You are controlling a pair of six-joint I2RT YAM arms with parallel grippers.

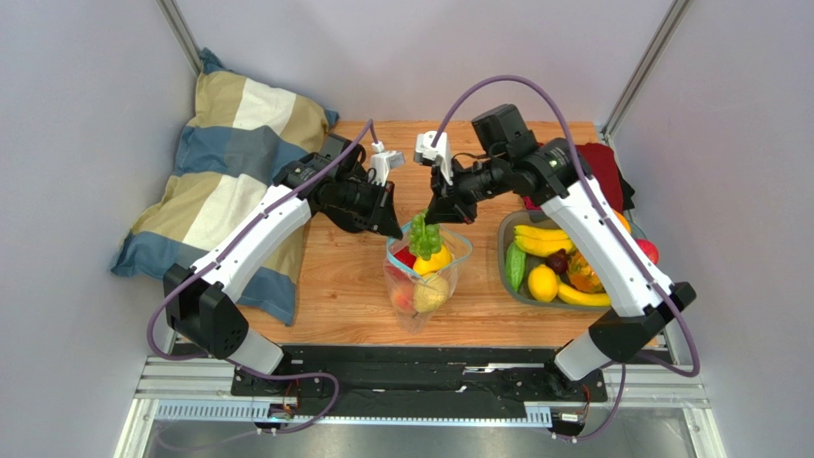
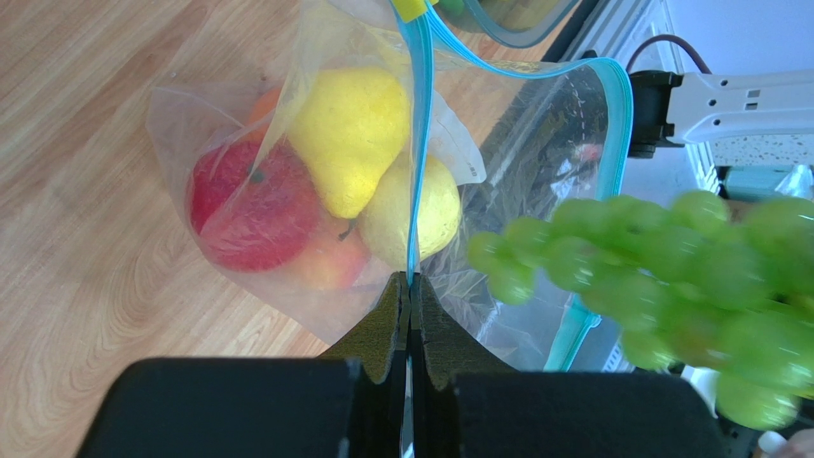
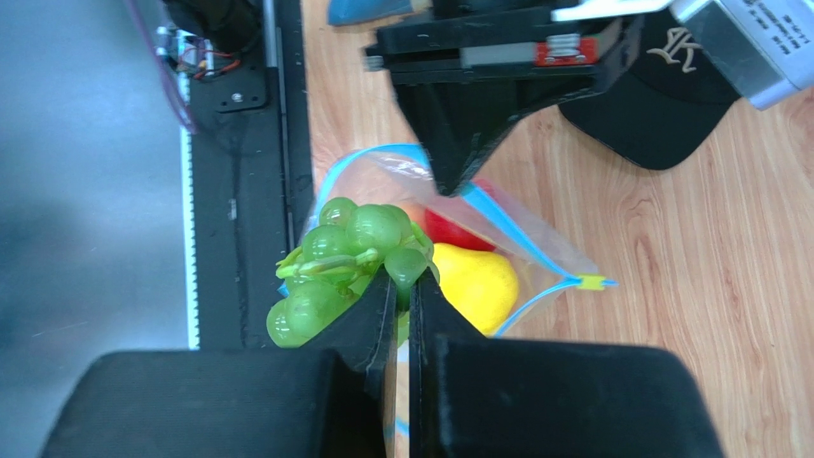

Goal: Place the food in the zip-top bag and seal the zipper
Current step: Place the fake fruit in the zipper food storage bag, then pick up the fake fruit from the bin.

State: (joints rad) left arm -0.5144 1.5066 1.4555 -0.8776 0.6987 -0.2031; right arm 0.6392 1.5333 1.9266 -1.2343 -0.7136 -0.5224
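left fingers (image 2: 403, 301) pinch the light-blue zipper (image 2: 417, 162) of the clear crinkly zip-top bag (image 2: 191, 114); right fingers (image 3: 392, 291) grip glossy green grapes (image 3: 330, 258) over its mouth. pale letters stitched on the black cap (image 3: 659, 114) beside the bag are unreadable.

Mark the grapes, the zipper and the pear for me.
grapes (image 3: 352, 237), right wrist view, middle of the bunch.
zipper (image 2: 417, 143), left wrist view, mid-length of the blue strip.
pear (image 2: 349, 134), left wrist view, its yellow body.

Top view high, looking down on table (image 1: 349, 286); both wrist views close, sharing zip-top bag (image 2: 191, 114)
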